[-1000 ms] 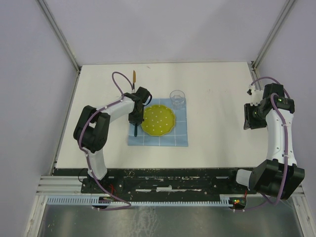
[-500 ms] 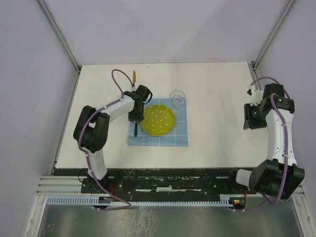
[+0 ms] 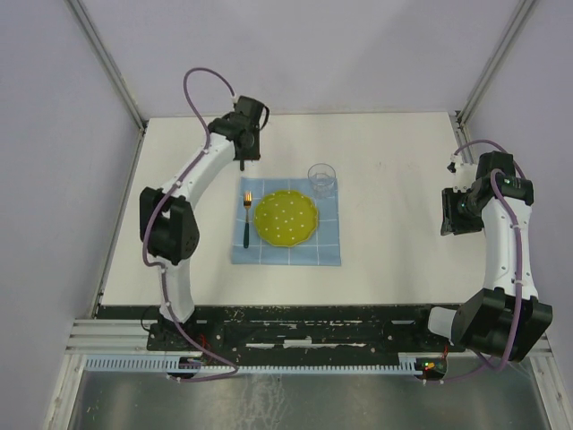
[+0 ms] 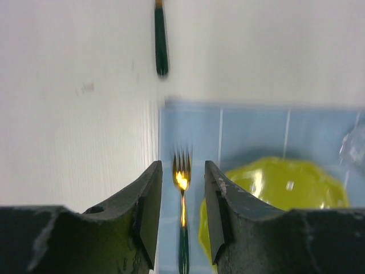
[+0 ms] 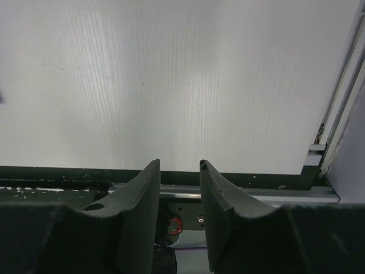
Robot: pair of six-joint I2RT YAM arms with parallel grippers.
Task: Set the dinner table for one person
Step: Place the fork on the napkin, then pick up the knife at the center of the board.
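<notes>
At the dinner table's (image 3: 394, 255) far left, the left arm stretches long, its left gripper (image 4: 182, 170) aimed downward, fingers spread and empty. Through their gap shows a gold-tined fork (image 4: 182, 185) with a dark green handle, lying flat on a light-blue gridded cloth (image 3: 327, 253). Beyond the fingertips a second dark green handle (image 4: 161, 48) rests on bare matte tabletop. Right of the fork sits a scalloped yellow plate (image 3: 286, 218), then a clear cup (image 3: 322, 176) at the cloth's far edge. Well apart, the right arm stands folded, its right gripper (image 5: 179, 166) likewise spread and empty. Pale walls (image 3: 54, 197) enclose everything.
</notes>
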